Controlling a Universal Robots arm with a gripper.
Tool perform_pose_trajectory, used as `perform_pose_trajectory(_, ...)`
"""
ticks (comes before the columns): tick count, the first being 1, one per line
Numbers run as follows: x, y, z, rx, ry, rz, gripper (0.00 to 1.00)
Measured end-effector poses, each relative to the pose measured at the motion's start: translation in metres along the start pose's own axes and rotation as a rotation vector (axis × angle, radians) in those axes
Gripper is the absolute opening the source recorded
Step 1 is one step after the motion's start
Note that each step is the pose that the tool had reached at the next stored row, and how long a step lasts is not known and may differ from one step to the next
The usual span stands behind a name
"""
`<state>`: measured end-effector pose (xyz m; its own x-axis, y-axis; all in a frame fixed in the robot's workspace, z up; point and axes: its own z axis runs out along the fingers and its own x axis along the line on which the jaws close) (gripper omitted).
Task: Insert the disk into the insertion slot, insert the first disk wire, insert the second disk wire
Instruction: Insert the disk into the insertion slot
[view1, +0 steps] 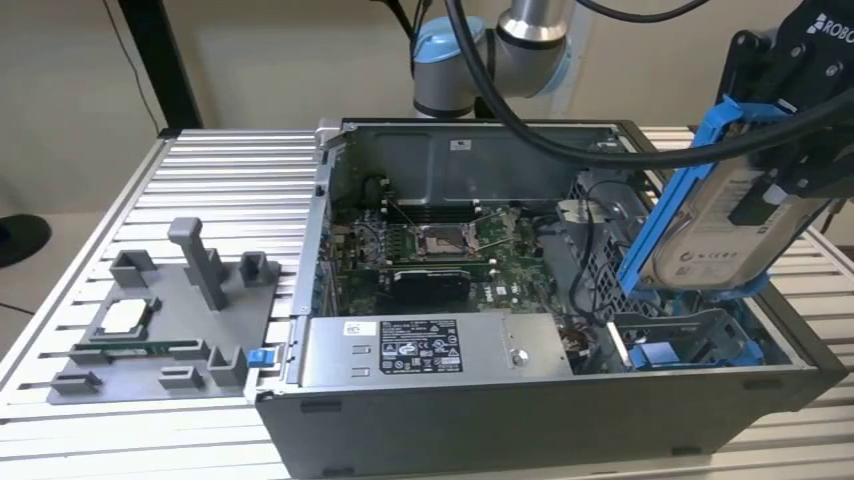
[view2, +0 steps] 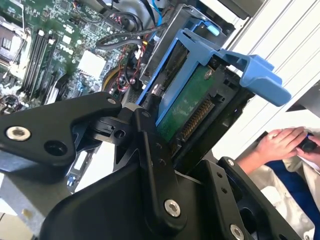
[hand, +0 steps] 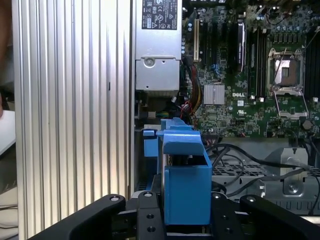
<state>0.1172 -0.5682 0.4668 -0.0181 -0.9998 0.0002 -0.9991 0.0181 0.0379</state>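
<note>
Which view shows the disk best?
The exterior view: the disk shows its labelled face and blue carrier, tilted above the case. The second wrist view shows its green board side; the first wrist view its carrier's end.

Three cameras on it: one standing off, two riding the wrist.
The exterior view sits high off the tabletop (view1: 220, 180), looking down at a slant into the open computer case (view1: 534, 420), arm (view1: 527, 45) at the upper middle of the frame, disk (view1: 727, 225) at the upper right. First wrist view, close in, looks straight down past the jaws onto the motherboard (hand: 240, 95) and the ribbed tabletop alongside. Second wrist view, closer yet and tilted, peers from behind the jaws along the disk. All three catch disk and motherboard.
</note>
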Motion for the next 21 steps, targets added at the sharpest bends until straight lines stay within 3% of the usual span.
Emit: perform_pose_trajectory(21, 0.0, -0.0002, 0.0059, 0.0, 0.0, 0.0, 0.0)
